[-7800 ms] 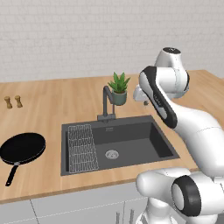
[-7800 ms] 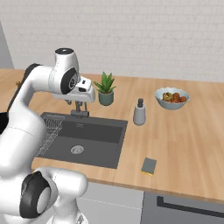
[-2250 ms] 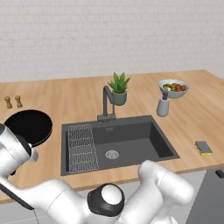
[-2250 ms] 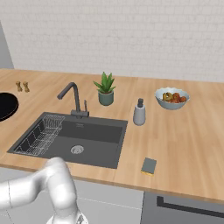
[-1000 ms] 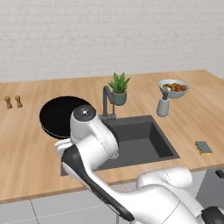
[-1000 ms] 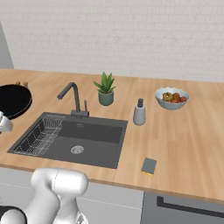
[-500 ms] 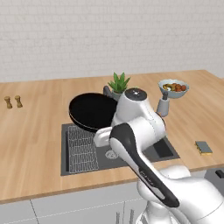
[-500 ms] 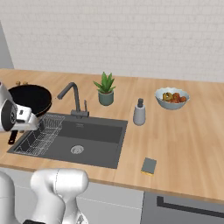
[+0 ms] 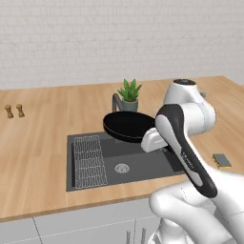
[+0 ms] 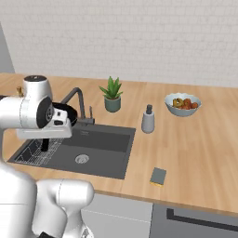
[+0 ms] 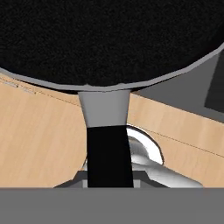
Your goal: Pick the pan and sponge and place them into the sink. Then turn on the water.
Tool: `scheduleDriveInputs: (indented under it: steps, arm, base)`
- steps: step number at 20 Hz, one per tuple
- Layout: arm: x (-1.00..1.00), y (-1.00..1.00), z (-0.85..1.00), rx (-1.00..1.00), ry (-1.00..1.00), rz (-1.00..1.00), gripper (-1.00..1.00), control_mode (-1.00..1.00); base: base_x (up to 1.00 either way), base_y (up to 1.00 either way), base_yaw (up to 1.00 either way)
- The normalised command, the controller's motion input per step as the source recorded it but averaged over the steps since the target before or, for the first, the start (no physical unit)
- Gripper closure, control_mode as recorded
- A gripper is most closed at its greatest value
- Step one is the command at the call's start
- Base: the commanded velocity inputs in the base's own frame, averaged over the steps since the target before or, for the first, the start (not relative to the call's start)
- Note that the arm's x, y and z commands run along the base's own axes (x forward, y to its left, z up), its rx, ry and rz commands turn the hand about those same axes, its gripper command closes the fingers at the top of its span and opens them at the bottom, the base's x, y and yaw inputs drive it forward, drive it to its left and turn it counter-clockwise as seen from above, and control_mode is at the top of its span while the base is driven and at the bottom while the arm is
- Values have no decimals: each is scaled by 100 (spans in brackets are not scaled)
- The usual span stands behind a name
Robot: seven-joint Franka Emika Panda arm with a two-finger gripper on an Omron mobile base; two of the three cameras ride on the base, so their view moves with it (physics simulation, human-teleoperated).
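Observation:
The black pan (image 9: pixel 127 126) hangs level above the back of the sink (image 9: pixel 143 164), just in front of the faucet (image 9: pixel 116 99). My gripper (image 9: pixel 160 141) is shut on its long handle to the right of the pan's bowl. In the hand view the pan (image 11: pixel 109 39) spreads across the top and its handle (image 11: pixel 108 153) runs down between my fingers. The right base view has the pan's rim (image 10: pixel 66 111) behind my arm, over the sink (image 10: pixel 100 144). On the counter right of the sink lies the yellow and grey sponge (image 9: pixel 222 160), also the sponge (image 10: pixel 158 176). No water runs from the faucet (image 10: pixel 76 99).
A wire rack (image 9: pixel 89 161) covers the basin's left part. Behind the sink stands a potted plant (image 10: pixel 111 95). A soap dispenser (image 10: pixel 148 120) and a fruit bowl (image 10: pixel 182 104) sit to the right. Two small shakers (image 9: pixel 14 111) stand far left on the counter.
My arm has swung to the right carrying the pan, from over the sink's left end to above the basin's middle. The sponge has not moved.

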Motion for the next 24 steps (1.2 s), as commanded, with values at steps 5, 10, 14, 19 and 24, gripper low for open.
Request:
scheduleDriveInputs:
  steps: [5,10,14,19,24]
  arm:
    - [-2,-98,-1,-2,6,34,100,-100]
    - [22,-70,-14,0,-13,37,100,-100]
    - [32,-33,-43,-9,0,41,100,-100]
    - [38,-1,-41,-14,2,20,100,-100]
    - [51,-6,-26,-1,3,0,100,-100]
  base:
    - [0,0,0]
    - [0,0,0]
    - [0,0,0]
    - [0,0,0]
    - [0,0,0]
